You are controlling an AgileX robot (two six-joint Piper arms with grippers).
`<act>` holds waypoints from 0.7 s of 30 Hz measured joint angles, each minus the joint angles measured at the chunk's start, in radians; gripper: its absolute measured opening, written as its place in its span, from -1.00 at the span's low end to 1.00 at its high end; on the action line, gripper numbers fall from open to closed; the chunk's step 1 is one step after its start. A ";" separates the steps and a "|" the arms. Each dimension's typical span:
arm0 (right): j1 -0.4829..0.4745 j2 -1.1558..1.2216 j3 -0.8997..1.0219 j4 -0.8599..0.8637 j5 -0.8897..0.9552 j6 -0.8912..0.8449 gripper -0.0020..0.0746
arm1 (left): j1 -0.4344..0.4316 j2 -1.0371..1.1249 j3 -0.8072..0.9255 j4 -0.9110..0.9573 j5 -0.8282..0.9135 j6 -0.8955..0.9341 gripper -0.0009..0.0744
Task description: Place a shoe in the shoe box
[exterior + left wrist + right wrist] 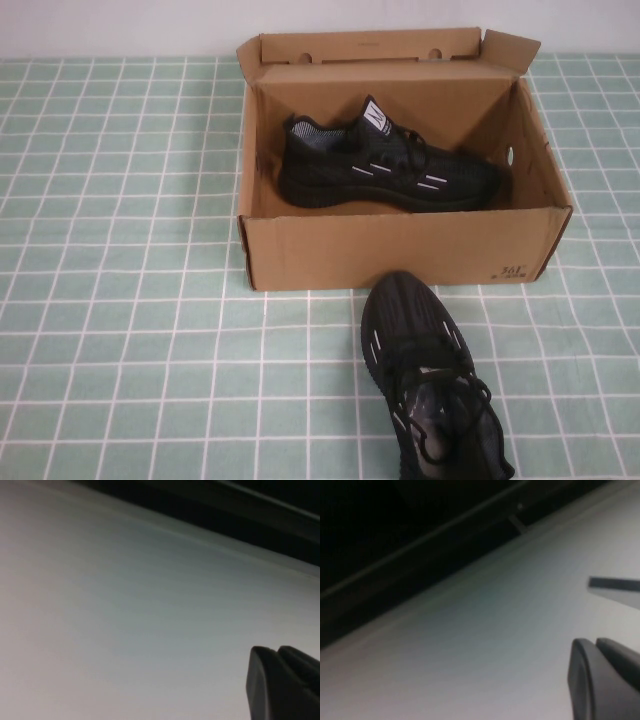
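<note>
The brown cardboard shoe box (pixel 400 252) stands open at the table's far middle, its flap lid up at the back. One black shoe (pixel 385 165) with white dashes stands on its sole inside the box, toe to the right. The matching shoe (pixel 430 385) sits on the table just in front of the box, toe towards it. Neither arm shows in the high view. My left gripper (pixel 276 650) and my right gripper (pixel 594 641) show only in their wrist views, fingers pressed together and empty, facing a plain pale surface away from the shoes.
The table is covered by a green cloth with a white grid (pixel 130 300). A pale wall runs behind the box. A dark band crosses each wrist view.
</note>
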 joint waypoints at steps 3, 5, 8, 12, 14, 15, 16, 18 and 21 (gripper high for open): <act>0.000 0.044 -0.122 -0.002 0.080 0.000 -0.97 | 0.000 0.066 -0.115 0.053 0.021 0.009 -0.99; 0.000 0.089 -0.206 -0.016 0.188 0.000 -0.97 | 0.000 0.110 -0.181 0.113 0.052 -0.007 -0.99; 0.000 0.169 -0.352 -0.082 0.448 -0.013 -0.97 | 0.000 0.177 -0.288 0.252 0.168 -0.092 -0.99; 0.000 0.306 -0.507 -0.132 0.806 -0.033 -0.97 | 0.000 0.255 -0.412 0.421 0.443 -0.260 -0.99; 0.000 0.377 -0.544 -0.153 0.949 -0.060 -0.97 | 0.000 0.289 -0.439 0.442 0.585 -0.310 -0.99; 0.000 0.408 -0.551 -0.174 1.018 -0.088 -0.97 | 0.000 0.305 -0.444 0.442 0.662 -0.327 -0.99; 0.000 0.431 -0.551 -0.201 1.073 -0.113 -0.97 | 0.000 0.319 -0.446 0.434 0.741 -0.338 -0.99; 0.000 0.482 -0.549 -0.241 1.189 -0.149 -0.97 | 0.000 0.341 -0.447 0.403 0.875 -0.350 -0.99; 0.004 0.526 -0.543 -0.240 1.285 -0.151 -0.97 | -0.015 0.357 -0.440 0.371 1.038 -0.352 -0.99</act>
